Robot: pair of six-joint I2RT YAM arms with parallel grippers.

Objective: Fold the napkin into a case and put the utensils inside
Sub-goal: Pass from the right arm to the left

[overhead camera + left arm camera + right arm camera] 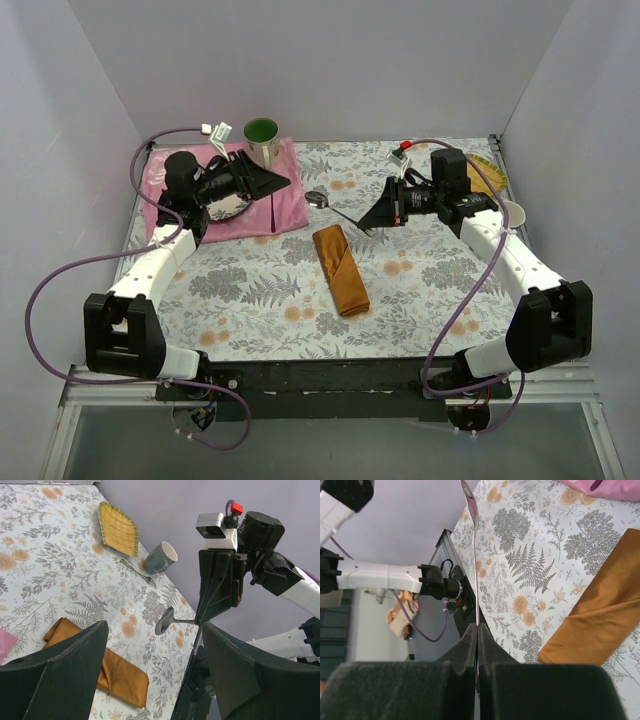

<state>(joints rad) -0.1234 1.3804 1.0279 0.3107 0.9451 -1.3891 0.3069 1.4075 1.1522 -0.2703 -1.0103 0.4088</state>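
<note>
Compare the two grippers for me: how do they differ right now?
The left gripper is open and empty; the right gripper is shut on the spoon by its handle. The left gripper hangs over the pink cloth; the right gripper hangs over the floral table, beyond the case. Neither touches the case.

Floral-print table (250,290) with folded orange case (341,270), pink cloth (285,205), yellow plate (119,528), grey cup (161,558), fork (137,571)

Robot lab test cell: plain pale-grey partition walls (330,70) box the far, left and right edges of the floral-clothed desk (250,290), purple cables (463,318) loop from a black metal mounting rail (330,378) along the near edge.
</note>
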